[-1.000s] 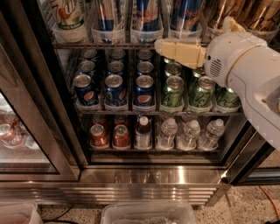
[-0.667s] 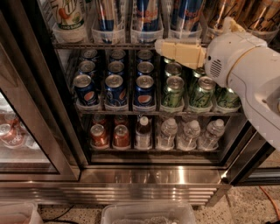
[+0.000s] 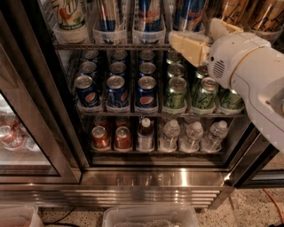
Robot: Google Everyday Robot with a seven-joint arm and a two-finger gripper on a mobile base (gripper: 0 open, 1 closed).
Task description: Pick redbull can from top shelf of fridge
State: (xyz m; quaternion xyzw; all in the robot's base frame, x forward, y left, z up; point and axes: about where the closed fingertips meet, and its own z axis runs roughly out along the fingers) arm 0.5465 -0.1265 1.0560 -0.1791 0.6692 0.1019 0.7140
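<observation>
Claw, cream and pointing left, hangs at the front edge of the top wire surface, toward its right end; it is part open. This looks like the approach, with no grasp made yet. Just behind that edge the redbull can stands upright, in line with the claw. The next move calls for a level push in around that can alone. Room is tight: gold cans crowd the right, green cans sit below, and the fridge frame closes in beyond.
</observation>
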